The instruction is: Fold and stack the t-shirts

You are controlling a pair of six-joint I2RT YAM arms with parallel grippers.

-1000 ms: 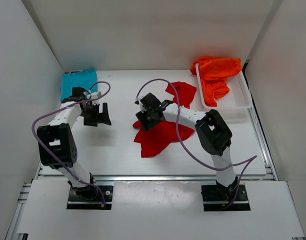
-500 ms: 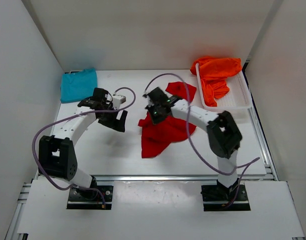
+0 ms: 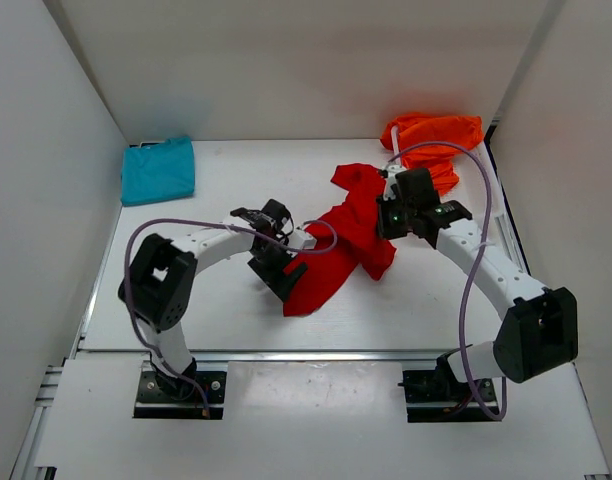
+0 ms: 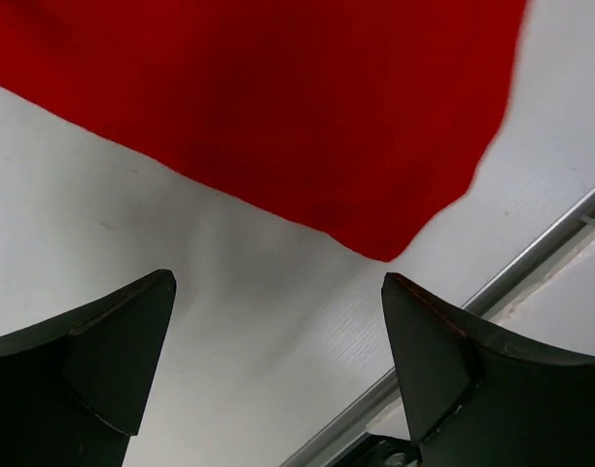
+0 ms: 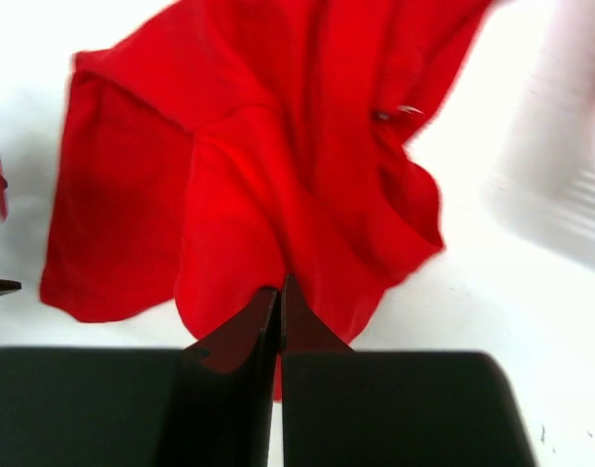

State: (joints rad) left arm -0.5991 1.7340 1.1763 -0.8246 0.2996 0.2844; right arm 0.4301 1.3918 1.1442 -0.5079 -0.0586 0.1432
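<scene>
A white table spreads, softly and evenly lit, beneath the left gripper and the right gripper. Plain white walls rise beyond and beside them. Behind them, a metal rail edges the table.

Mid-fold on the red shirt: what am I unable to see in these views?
- Top view: the right gripper covers the lower part of the orange t-shirt.
- Left wrist view: the red t-shirt runs off the top edge; only one corner shows.
- Right wrist view: blurred; the shut jaws hide how much cloth they hold.
- Top view: the teal-blue t-shirt is too small to judge its folds.
</scene>
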